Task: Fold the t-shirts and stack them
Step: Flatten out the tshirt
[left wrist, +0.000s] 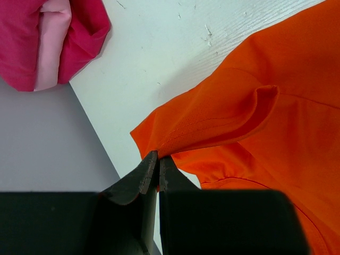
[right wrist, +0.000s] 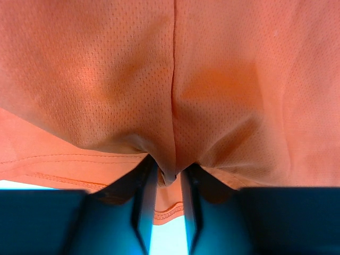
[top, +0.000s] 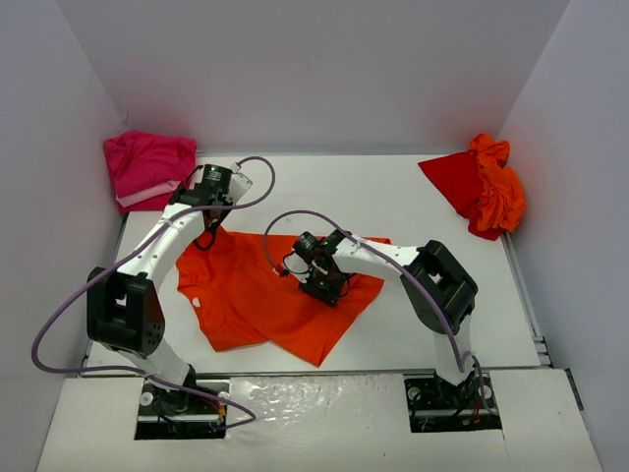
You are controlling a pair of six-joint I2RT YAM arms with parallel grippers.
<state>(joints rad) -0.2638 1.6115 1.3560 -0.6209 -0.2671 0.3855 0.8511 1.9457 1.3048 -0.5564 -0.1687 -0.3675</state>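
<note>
The left hand (left wrist: 155, 159) has its two dark fingers pressed together, and the edge of the orange t-shirt (left wrist: 265, 122) is caught right at their tips, the cloth drawn up into a ridge that runs away from the pinch. The right hand (right wrist: 169, 172) is closed to a narrow gap on a pucker of the same orange t-shirt (right wrist: 170, 79); a seam runs straight down into the pinch and the mesh weave bulges on both sides of the fingers. From above, the left hand (top: 210, 234) sits at the far left corner of the orange t-shirt (top: 256, 295), while the right hand (top: 324, 285) bears down near the middle of its right half. This shirt lies mostly flat on the white worktop (top: 324, 187), between the two arms and nearer the front edge, its neckline toward the left arm and its lower right part pointing toward the bases. The pink t-shirt (top: 147, 167) is bundled in the far left corner, partly off the worktop's edge against the wall; in the left wrist view the pink t-shirt (left wrist: 26, 42) shows a paler pink fold and lies apart from the orange cloth. In the far right corner a red and orange heap (top: 482, 182) of shirts rests crumpled against the right wall, well apart from both hands.
</note>
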